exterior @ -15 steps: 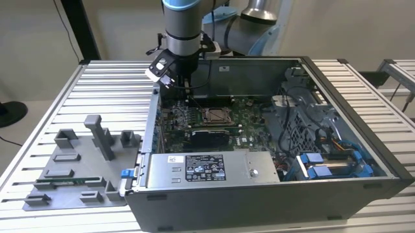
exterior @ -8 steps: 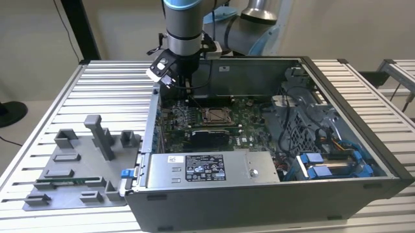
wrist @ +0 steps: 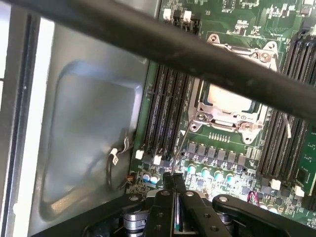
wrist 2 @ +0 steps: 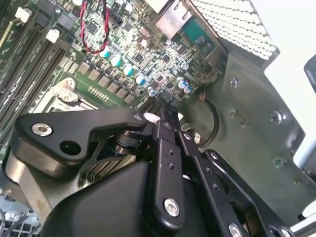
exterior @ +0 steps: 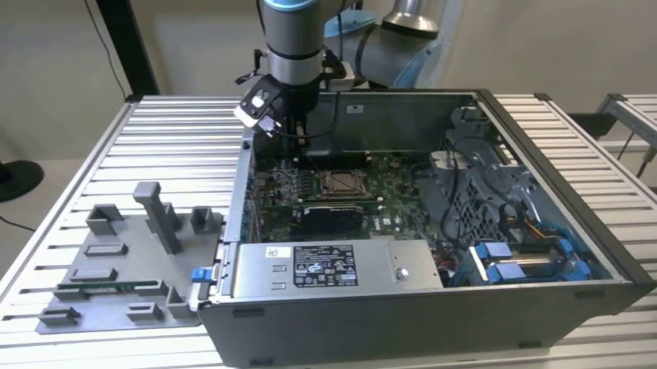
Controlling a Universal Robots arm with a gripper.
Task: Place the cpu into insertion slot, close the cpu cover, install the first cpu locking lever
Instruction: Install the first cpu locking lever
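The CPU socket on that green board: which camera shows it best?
The first wrist view: the insertion slot is close, with the pale cpu lying in it, though a dark bar crosses the slot's upper half. The exterior view shows it whole but small and far off; the second wrist view catches just one corner.

Exterior view: even, diffuse room light, the computer case (exterior: 411, 323) interior softly shadowed. First wrist view: a dark bar (wrist: 148, 42) lies out of focus; the metal wall (wrist: 89, 128) carries pale glare.
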